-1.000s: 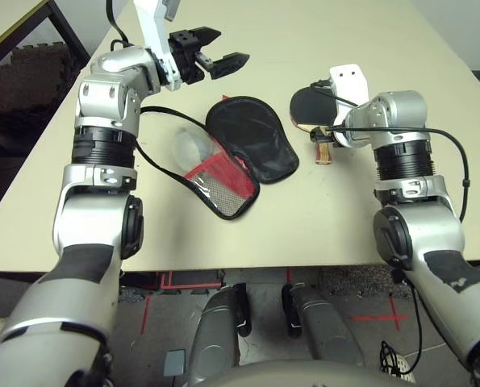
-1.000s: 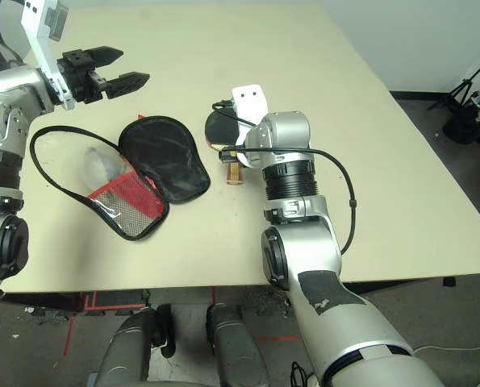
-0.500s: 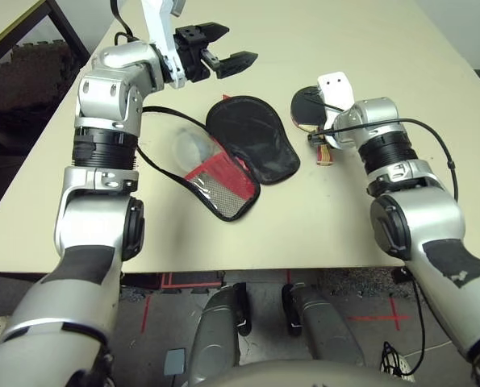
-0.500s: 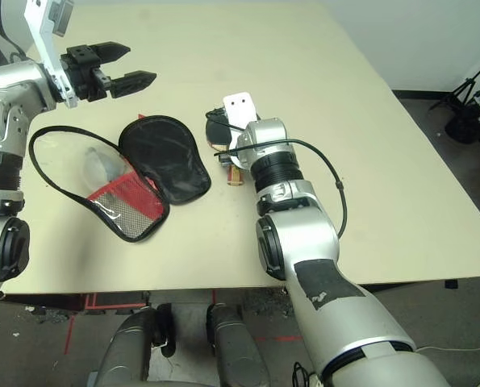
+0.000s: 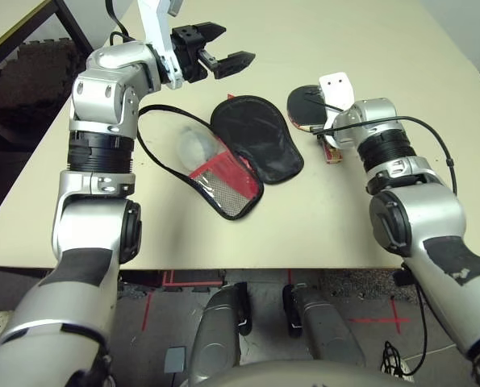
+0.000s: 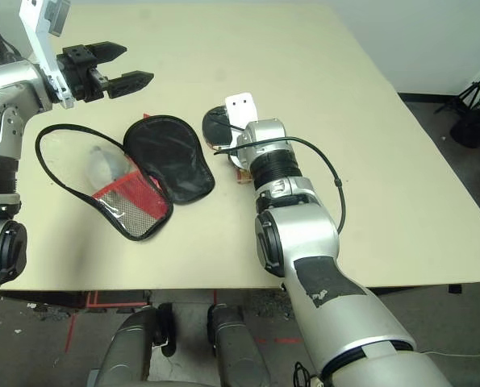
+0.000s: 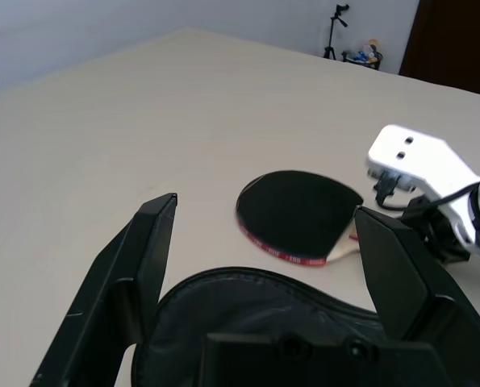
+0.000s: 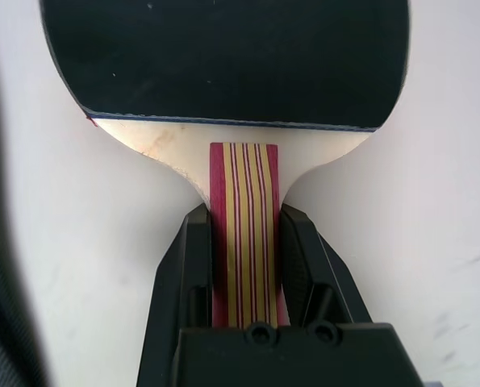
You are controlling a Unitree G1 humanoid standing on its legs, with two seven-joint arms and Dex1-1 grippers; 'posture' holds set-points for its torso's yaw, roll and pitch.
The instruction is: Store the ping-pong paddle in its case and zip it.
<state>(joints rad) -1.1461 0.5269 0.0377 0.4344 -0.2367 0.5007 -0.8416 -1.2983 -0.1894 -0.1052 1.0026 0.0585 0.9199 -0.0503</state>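
Since a second ago my right forearm has swung in toward the ping-pong paddle (image 8: 223, 64), and the right gripper (image 8: 244, 242) now has both fingers clamped on its striped handle while the paddle lies flat on the table (image 5: 369, 48). I see my left gripper (image 5: 223, 60) hovering spread wide beyond the case (image 5: 223, 161), which lies unzipped just beside the paddle.

We see the ping-pong paddle (image 5: 306, 103) partly hidden behind the right wrist; its blade (image 8: 223, 56) runs off the wrist picture's edge; handle end covered by the right gripper (image 8: 244, 258).
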